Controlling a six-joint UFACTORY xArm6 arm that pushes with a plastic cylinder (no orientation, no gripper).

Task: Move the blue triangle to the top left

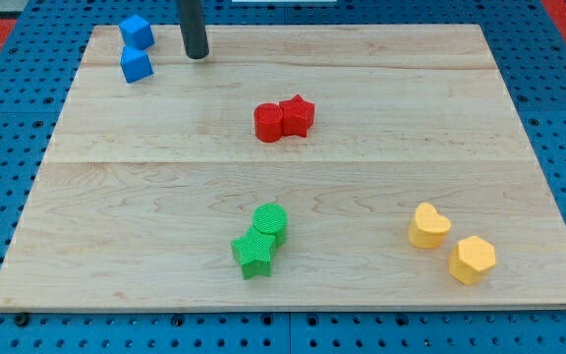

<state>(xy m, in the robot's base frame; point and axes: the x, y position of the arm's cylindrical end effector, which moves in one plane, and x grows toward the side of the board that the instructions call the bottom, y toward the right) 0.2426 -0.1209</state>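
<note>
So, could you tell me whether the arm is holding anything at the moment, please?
Nothing is held. My tip rests on bare board, apart from both blue blocks to the view's left.

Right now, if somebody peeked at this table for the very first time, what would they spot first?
Probably my tip, a dark rod standing near the view's top left, just right of two blue blocks. Next, the bright pairs: a red cylinder touching a red star in the middle, and two green blocks below them. Two yellow blocks sit at the bottom right.
</note>
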